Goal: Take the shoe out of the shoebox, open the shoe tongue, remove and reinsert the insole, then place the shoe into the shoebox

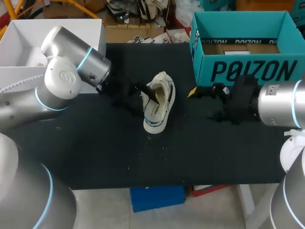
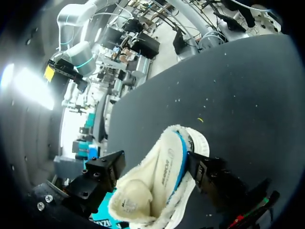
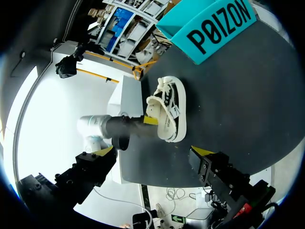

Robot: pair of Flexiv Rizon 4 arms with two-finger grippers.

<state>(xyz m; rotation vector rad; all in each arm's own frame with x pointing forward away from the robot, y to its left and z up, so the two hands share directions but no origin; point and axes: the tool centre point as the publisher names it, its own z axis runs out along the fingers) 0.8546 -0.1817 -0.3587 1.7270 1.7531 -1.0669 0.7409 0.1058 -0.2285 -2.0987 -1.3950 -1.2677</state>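
A cream shoe with a white sole stands upright in the middle of the black table. My left gripper is at the shoe's open collar. In the left wrist view the shoe sits between its wide-apart fingers, one at the collar and the other clear of the heel, so it is open. My right gripper hovers to the right of the shoe, open and holding nothing. From the right wrist, the shoe lies ahead of that gripper. The teal shoebox stands open at the back right.
A white open box sits at the back left behind my left arm. The black tabletop stretches bare toward the front edge. In the right wrist view my left arm reaches the shoe from the far side.
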